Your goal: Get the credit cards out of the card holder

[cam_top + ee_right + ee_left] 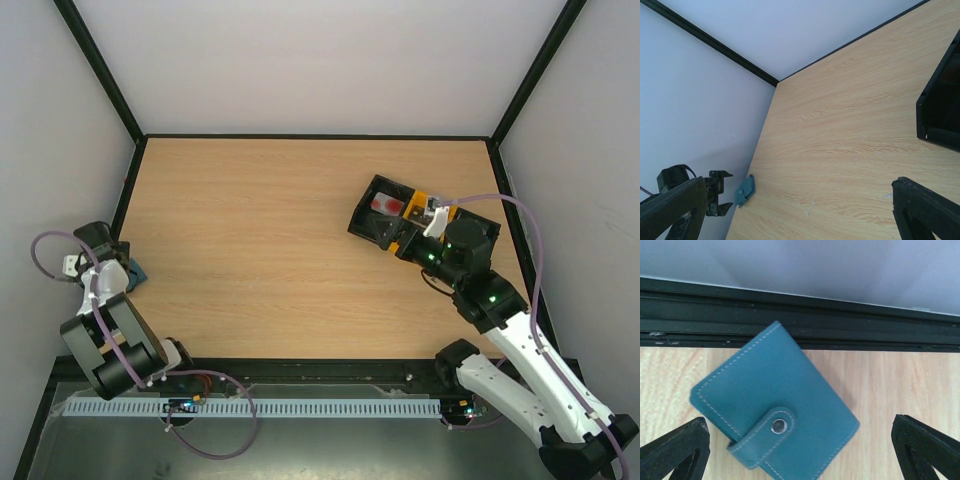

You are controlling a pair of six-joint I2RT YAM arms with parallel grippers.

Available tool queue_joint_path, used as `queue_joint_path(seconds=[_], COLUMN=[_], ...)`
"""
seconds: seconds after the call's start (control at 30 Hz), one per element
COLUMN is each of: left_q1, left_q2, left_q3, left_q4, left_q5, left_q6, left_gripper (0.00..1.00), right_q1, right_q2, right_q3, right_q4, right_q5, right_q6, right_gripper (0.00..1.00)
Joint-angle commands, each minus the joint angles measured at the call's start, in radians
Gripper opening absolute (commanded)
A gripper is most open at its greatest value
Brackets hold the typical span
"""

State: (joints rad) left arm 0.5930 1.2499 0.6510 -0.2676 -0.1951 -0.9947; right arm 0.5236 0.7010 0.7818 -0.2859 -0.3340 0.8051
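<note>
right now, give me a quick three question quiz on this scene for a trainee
1. True or false: the card holder is closed, its tab snapped shut.
2. Where on the table does it lie? A: in the middle. B: by the left edge. C: by the far edge.
3. Fill in: the left gripper is ___, with one finger on either side of the card holder.
Key: 1 true; 2 B; 3 open.

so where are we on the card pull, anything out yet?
Done: nothing visible; the card holder lies on the table, closed, tab snapped. In hand: the left gripper hangs open astride it, no grasp. The right gripper, open and empty, is by the tray. Remaining: unsnap, open, pull cards.
</note>
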Motion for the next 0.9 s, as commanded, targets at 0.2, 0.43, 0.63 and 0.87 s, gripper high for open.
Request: queue_joint_path(seconds=[0.2, 0.43, 0.63, 0.87], left_q1=[0.044, 0.036, -0.027, -0.214], left_q2=[0.055, 0.142, 0.169, 0.128], left_q3=[0.019, 0.038, 0.019, -0.021], left_q4=[-0.003, 0.031, 0.029, 0.046], left_q5=[0.071, 0.175, 0.218, 0.202], left_q6=[-0.002, -0.002, -0.015, -0.091], left_gripper=[1.00, 1.00, 1.00, 1.00], right_q1=[-0.004, -0.004, -0.004, -0.004], right_q2=[-0.068, -0.075, -0.070, -0.039], right_q3=[-0.001, 0.016, -0.001, 0.008], right_q4=[-0.045, -0.091, -0.075, -0.087], right_q5=[0.018, 0.066, 0.074, 0.082], right_q6=[-0.066, -0.101, -0.077, -0.065], right_gripper=[0.98, 0.98, 0.98, 0.98])
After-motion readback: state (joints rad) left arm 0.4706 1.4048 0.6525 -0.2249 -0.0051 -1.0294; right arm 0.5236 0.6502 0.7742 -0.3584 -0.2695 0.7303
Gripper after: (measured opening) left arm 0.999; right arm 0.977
